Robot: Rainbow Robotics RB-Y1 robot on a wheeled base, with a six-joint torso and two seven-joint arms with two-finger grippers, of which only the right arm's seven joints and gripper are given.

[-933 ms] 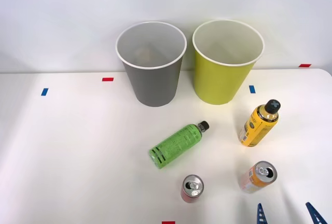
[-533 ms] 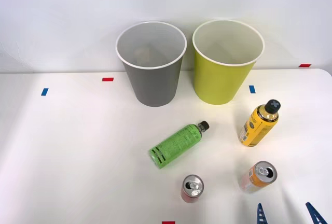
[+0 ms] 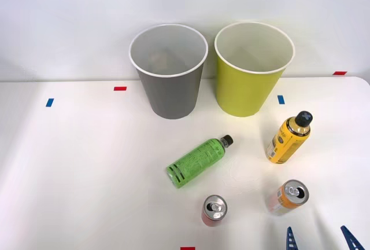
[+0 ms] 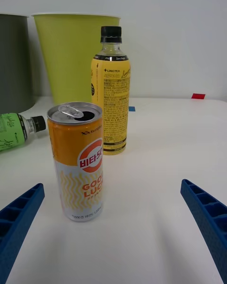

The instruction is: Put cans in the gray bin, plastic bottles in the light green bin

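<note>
The gray bin (image 3: 169,76) and the light green bin (image 3: 252,70) stand side by side at the table's back. A green bottle (image 3: 197,160) lies on its side in the middle. A yellow-orange bottle (image 3: 288,138) stands upright to its right. An orange can (image 3: 287,197) and a red-pink can (image 3: 214,210) stand near the front edge. My right gripper (image 3: 319,239) is open at the front right, just short of the orange can (image 4: 79,162). In the right wrist view its blue fingers (image 4: 205,219) are spread wide, with the yellow-orange bottle (image 4: 110,92) and light green bin (image 4: 71,57) behind the can.
Small red and blue tape marks (image 3: 119,88) dot the white table (image 3: 87,175). A white wall stands behind the bins. The table's left half is bare.
</note>
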